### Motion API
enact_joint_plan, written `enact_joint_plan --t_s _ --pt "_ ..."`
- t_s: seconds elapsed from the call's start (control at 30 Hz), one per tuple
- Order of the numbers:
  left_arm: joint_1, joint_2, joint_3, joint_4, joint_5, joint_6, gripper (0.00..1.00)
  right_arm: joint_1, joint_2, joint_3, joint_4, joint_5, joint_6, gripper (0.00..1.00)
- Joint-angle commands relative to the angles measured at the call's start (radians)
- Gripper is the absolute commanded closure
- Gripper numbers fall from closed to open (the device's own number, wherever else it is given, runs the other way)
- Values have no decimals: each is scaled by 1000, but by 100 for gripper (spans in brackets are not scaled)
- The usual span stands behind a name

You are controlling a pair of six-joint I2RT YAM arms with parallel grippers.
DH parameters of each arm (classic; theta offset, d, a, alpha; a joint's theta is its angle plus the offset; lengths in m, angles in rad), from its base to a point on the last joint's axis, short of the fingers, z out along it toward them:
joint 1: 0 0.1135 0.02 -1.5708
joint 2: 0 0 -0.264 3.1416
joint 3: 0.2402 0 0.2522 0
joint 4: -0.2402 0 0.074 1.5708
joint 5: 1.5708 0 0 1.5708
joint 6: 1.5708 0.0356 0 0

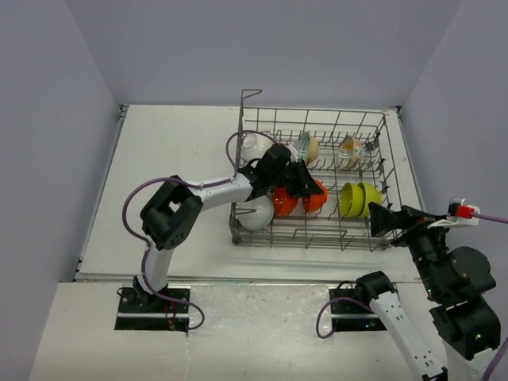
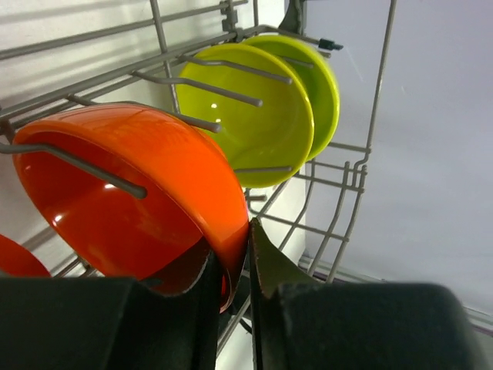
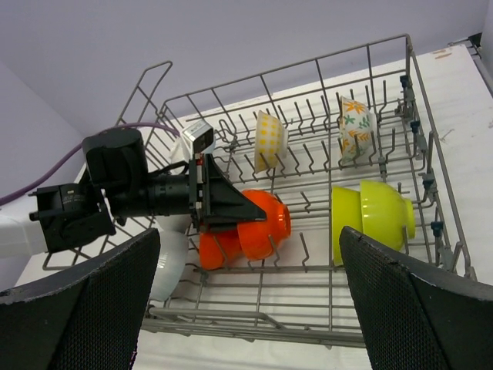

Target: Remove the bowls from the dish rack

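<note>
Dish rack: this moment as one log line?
left gripper shut on orange-red bowl | right gripper open, outside dish rack

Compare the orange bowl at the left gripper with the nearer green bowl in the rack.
Colour: the orange bowl is orange-red, the green bowl lime. Contact: the orange bowl's rim is pinched by the left gripper; nothing grips the green bowl. Place: in the dish rack the orange bowl stands mid-row, the green bowl nearer the right end. Both are glossy and stand on edge.
</note>
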Motion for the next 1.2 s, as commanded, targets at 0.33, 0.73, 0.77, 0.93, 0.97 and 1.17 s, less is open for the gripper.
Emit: enact_joint_plan --t_s 0.33,0.73,0.77,0.93,0.97,1.17 --pt "28 -13 8 639 190 -152 100 3 27 9 27 -14 -18 1" --pt "25 -142 107 469 204 20 100 5 61 -1 29 7 -4 1" --pt "25 -169 159 418 198 127 100 5 64 -4 32 29 4 1" --pt "27 -283 374 -140 -25 531 100 3 92 2 43 20 13 1" --pt "28 -300 449 -232 -87 583 100 5 98 3 44 12 15 1" --pt "93 -333 776 -875 -847 786 100 5 124 -7 98 -37 13 1"
